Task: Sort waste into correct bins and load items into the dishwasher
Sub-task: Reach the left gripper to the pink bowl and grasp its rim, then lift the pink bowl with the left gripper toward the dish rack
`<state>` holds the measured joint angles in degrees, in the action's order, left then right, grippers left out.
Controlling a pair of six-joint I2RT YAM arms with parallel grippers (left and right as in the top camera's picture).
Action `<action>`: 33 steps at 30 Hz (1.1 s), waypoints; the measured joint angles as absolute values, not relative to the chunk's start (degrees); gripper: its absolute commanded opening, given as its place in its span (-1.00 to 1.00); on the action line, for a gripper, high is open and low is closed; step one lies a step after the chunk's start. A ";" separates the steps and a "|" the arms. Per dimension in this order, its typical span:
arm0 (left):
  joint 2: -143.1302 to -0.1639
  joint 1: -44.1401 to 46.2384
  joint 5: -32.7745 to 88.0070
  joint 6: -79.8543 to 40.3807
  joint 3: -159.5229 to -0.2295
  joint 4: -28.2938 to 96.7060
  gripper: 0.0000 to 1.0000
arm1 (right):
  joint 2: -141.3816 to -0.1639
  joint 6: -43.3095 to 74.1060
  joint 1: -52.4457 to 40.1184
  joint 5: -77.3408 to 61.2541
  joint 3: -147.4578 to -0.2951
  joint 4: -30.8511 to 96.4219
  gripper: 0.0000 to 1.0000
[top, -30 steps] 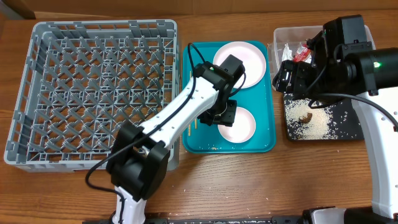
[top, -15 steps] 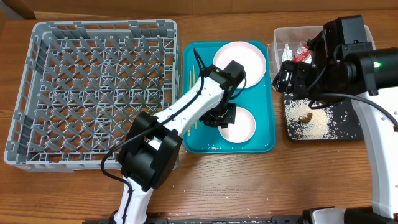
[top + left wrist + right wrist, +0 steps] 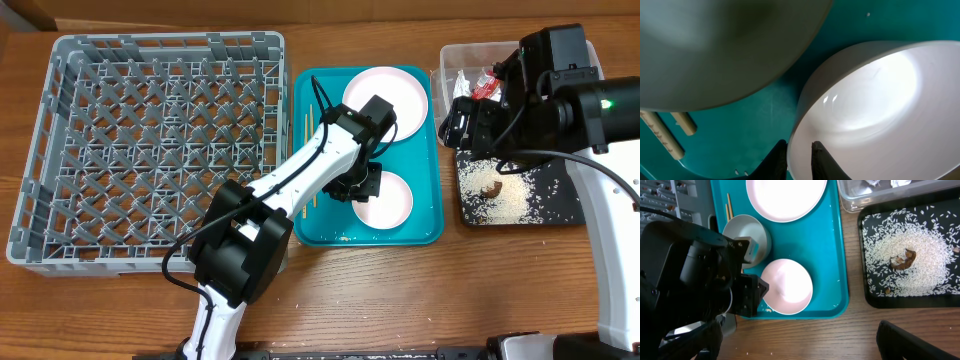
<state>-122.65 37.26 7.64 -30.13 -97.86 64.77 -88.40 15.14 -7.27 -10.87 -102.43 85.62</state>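
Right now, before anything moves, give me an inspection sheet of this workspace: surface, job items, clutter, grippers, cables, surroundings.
Surface: wooden table bearing a teal tray.
Job's things: dish rack empty; plate, grey bowl, white bowl, chopsticks on the tray; wrapper in clear tub; rice, brown lump in black tray.
Clutter: stray grains on the tray.
Grippers: left gripper closing on the white bowl's rim; right gripper open, empty.
Cables: black cable beside left arm.
Surroundings: nothing seen.

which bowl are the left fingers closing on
The pinkish-white bowl at the front of the tray: the left fingers are closing on its rim. The greyer bowl by the chopsticks is not gripped.
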 measured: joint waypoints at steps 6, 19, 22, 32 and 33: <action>-122.65 37.26 7.42 -30.13 -97.78 63.96 -0.67 | -88.40 15.14 -7.27 -10.52 -102.43 85.41 1.00; -122.65 37.26 7.27 -30.81 -96.88 62.52 -0.92 | -88.40 15.14 -7.27 -10.46 -102.43 84.68 1.00; -122.65 37.26 7.25 -30.83 -96.88 63.79 -0.92 | -88.40 15.11 -7.27 -10.48 -102.43 84.66 1.00; -115.02 35.48 -0.51 -30.72 -99.81 73.58 -0.92 | -88.40 15.11 -7.27 -10.22 -102.43 84.01 1.00; -112.66 35.14 -2.52 -30.52 -100.14 73.87 -0.92 | -88.40 15.11 -7.27 -10.22 -102.43 83.96 1.00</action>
<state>-112.66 35.14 -2.52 -30.52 -100.14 73.87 -88.40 15.11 -7.27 -10.22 -102.43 83.96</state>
